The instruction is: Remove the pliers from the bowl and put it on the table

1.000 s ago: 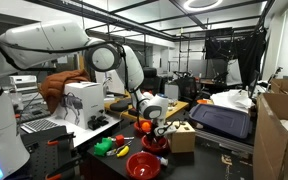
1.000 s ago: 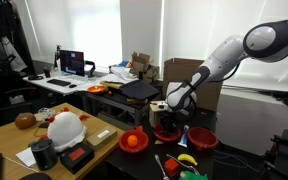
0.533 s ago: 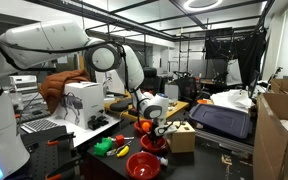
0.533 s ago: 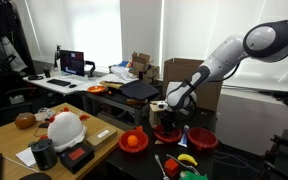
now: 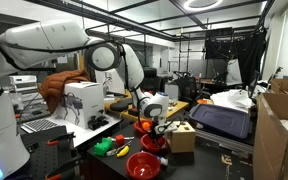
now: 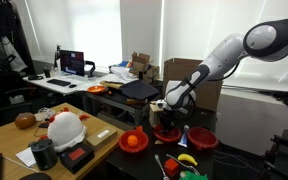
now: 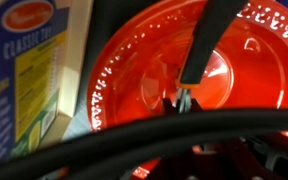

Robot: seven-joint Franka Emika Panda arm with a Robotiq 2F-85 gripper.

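In the wrist view the small red bowl (image 7: 119,85) fills the frame. The pliers (image 7: 210,35) lie in it, dark handle running to the upper right, metal nose near the bowl's middle. My gripper (image 7: 181,103) sits right at that nose, a dark fingertip on each side, and looks shut on it. A black cable hides most of the fingers. In both exterior views the gripper (image 5: 156,129) (image 6: 167,118) hangs low over the bowl (image 5: 154,146) on the black table (image 5: 84,141).
A blue and yellow box (image 7: 24,80) stands left of the bowl. A black cable (image 7: 144,135) crosses the wrist view. A larger red bowl (image 5: 142,166), a wooden box (image 5: 182,138), green and yellow items (image 5: 106,147) and a dark bluish tray (image 5: 224,118) crowd the bench.
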